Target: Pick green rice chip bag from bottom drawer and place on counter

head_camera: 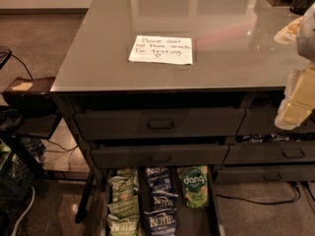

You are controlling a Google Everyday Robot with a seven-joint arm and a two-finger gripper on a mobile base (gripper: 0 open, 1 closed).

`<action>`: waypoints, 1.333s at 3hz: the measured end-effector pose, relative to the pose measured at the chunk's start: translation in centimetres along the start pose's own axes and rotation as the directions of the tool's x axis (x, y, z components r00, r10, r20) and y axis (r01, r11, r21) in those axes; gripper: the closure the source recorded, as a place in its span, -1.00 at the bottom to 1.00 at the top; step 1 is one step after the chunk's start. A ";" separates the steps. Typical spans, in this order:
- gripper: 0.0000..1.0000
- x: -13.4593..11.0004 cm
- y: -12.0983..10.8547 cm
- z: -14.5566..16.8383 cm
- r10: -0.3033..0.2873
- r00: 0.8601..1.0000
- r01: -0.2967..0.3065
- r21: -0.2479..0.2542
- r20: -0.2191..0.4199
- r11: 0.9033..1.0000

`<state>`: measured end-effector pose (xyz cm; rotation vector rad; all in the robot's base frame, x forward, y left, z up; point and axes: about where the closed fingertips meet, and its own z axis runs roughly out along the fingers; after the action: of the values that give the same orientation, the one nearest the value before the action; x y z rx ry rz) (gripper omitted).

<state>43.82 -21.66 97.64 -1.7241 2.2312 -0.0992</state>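
The green rice chip bag [193,186] is bright green with white "dang" lettering. It lies in the right column of the open bottom drawer [197,223], at its back end, partly under the drawer above. The counter [231,28] is a grey glossy top with a white handwritten note [161,49]. My gripper [297,101] shows as a pale, blurred shape at the right edge, near the counter's front right corner. It is well above and to the right of the bag and holds nothing that I can see.
Two shut drawers with black handles [160,124] [160,158] sit above the bottom drawer. Olive Kettle bags [121,200] and dark blue Kettle bags [160,200] fill its other columns. More drawers [293,153] stand to the right. A dark stand [29,90] and cables [59,146] are at the left.
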 end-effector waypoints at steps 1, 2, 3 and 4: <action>-1.00 0.0 0.0 0.0 0.000 1.000 0.000 0.000 0.000 1.000; -1.00 0.0 1.3 1.9 0.002 0.999 -0.001 -0.027 0.036 1.000; -1.00 0.3 4.3 6.1 0.027 0.995 -0.020 -0.068 0.094 0.997; -1.00 1.0 7.7 12.2 0.062 0.988 -0.046 -0.110 0.144 0.993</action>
<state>39.98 -18.87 83.94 -1.6637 2.2077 0.1576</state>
